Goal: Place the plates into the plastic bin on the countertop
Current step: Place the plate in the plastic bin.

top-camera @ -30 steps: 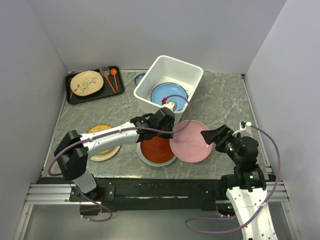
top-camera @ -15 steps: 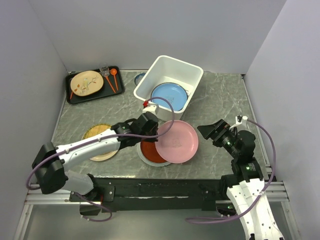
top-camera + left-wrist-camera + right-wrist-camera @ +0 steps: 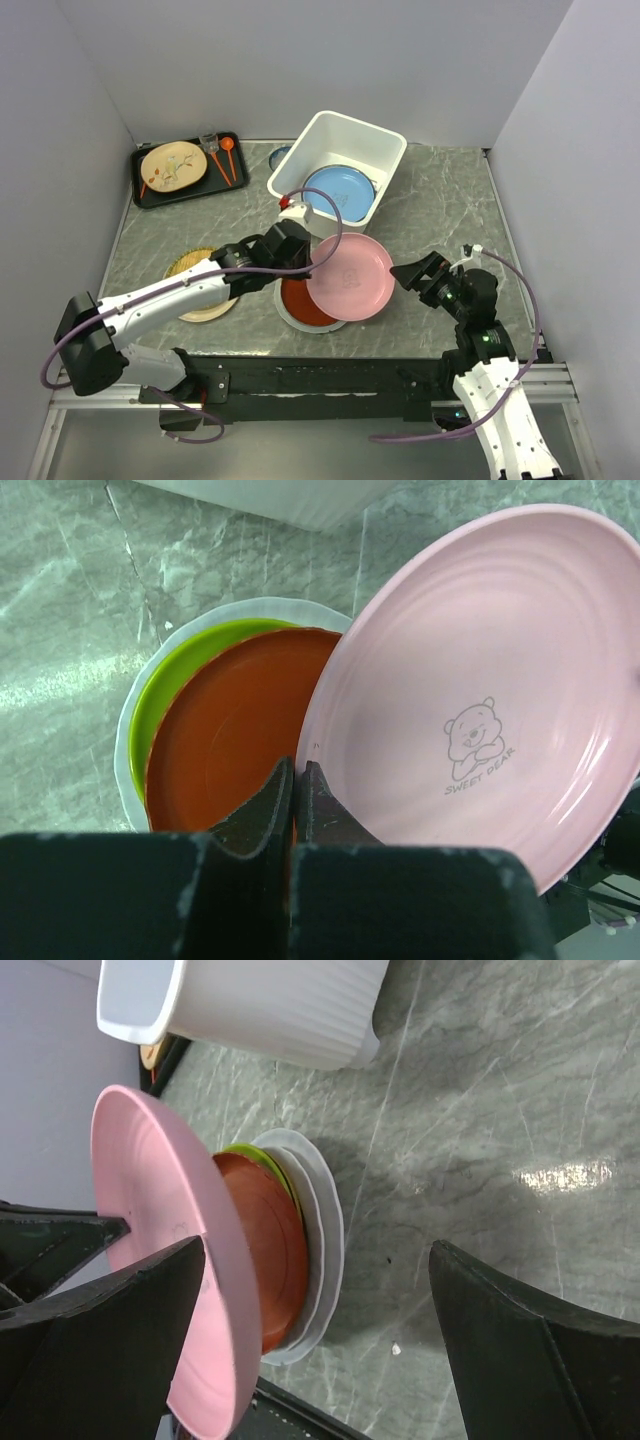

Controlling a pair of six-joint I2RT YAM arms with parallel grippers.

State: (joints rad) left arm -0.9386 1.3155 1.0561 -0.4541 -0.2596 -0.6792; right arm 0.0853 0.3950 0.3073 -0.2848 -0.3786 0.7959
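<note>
- My left gripper (image 3: pixel 296 785) pinched on pink plate (image 3: pixel 480 680) rim, plate tilted.
- Plastic bin (image 3: pixel 392 158) lies just up-frame of it; left arm nearer.
- Right gripper (image 3: pixel 412 272) spread, empty.

You see only part of the red plate (image 3: pixel 298 300): the pink plate (image 3: pixel 350 276) tilts over its right side. Beneath it, the lime green plate (image 3: pixel 165 695) and white plate (image 3: pixel 125 750) show only as crescents. The left arm (image 3: pixel 180 290) crosses the woven yellow plate (image 3: pixel 190 262). Beside the far-left corner of the plastic bin (image 3: pixel 355 120), a blue-rimmed dish (image 3: pixel 280 153) sits mostly behind the wall. The bin's near wall hides the near edge of the light blue plate (image 3: pixel 338 190). In your left wrist view the pink plate runs off the right edge. The small items on the black tray (image 3: pixel 148 196) include a clear cup and an orange spoon.
</note>
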